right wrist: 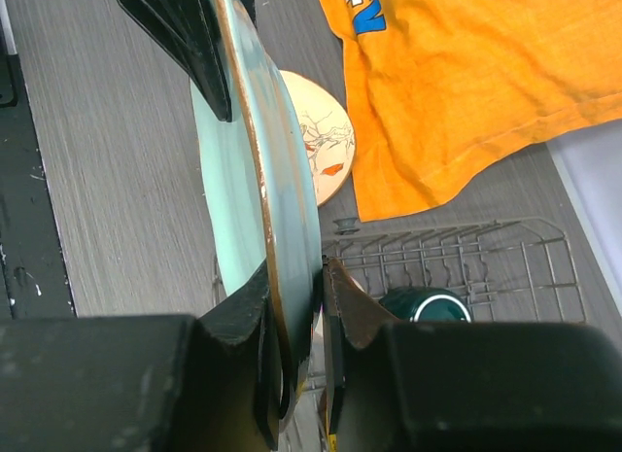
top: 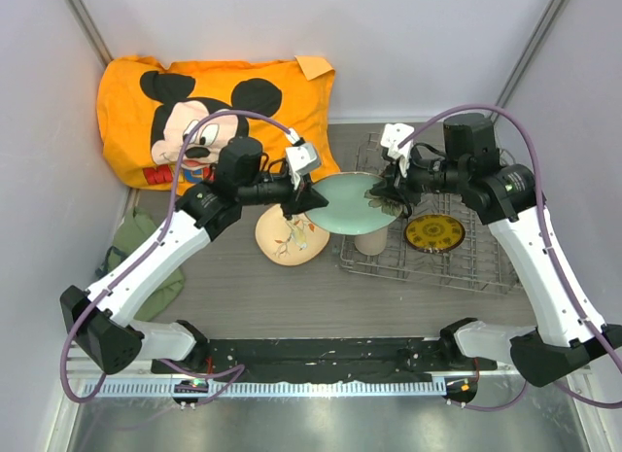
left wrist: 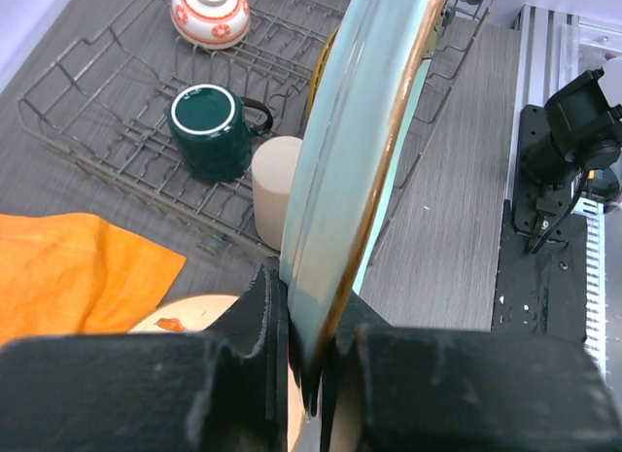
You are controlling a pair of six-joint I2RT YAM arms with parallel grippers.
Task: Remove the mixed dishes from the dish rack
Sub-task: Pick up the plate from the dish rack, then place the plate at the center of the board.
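The left end effector (top: 312, 200) and right end effector (top: 382, 193) each clamp opposite rims of the pale-green plate (top: 352, 203), which is tilted at the dish rack's (top: 476, 273) left edge. Lettering on the orange Mickey Mouse cloth (top: 292, 92) is partly hidden by the left arm.

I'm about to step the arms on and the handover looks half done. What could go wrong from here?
1. The left gripper and right gripper are both clamped on opposite rims of the pale-green plate. If either arm pulls before one lets go, the plate could twist loose or crack.
2. Each grip is only on the thin rim. The plate is held above the beige cup and close to the cream floral plate, so a slip would likely hit them.
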